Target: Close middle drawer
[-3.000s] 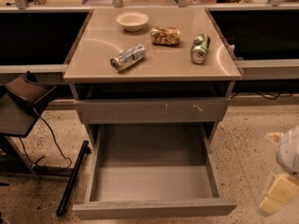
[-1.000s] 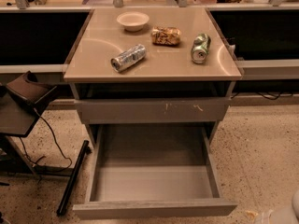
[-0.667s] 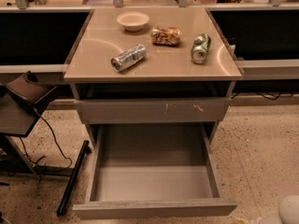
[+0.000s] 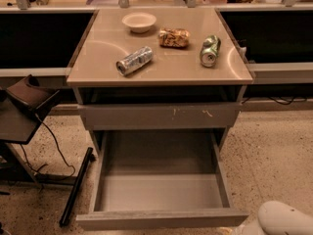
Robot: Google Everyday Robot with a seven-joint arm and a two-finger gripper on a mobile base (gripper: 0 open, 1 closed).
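1. The cabinet (image 4: 161, 67) fills the middle of the camera view. It has a glossy beige top and stands on a speckled floor.
2. The middle drawer (image 4: 161, 194) is pulled far out toward us, below a drawer front with pale scratch marks (image 4: 146, 116). It is wide and grey, with a wood-grain look. Its front panel is plain and handleless, and the inside is smooth.
3. The gripper (image 4: 285, 218) shows only as a white rounded shape in the bottom right corner. We cannot tell whether the claw is apart or together.
4. The drawer's front right corner lies just left of the gripper. We cannot tell whether they touch.
5. On top lie a silver can (image 4: 134, 60) and a green can (image 4: 210, 51), both on their sides. Their print is too small for us to read.
6. Behind them are a pale bowl (image 4: 139, 21) and a snack bag (image 4: 173, 37).
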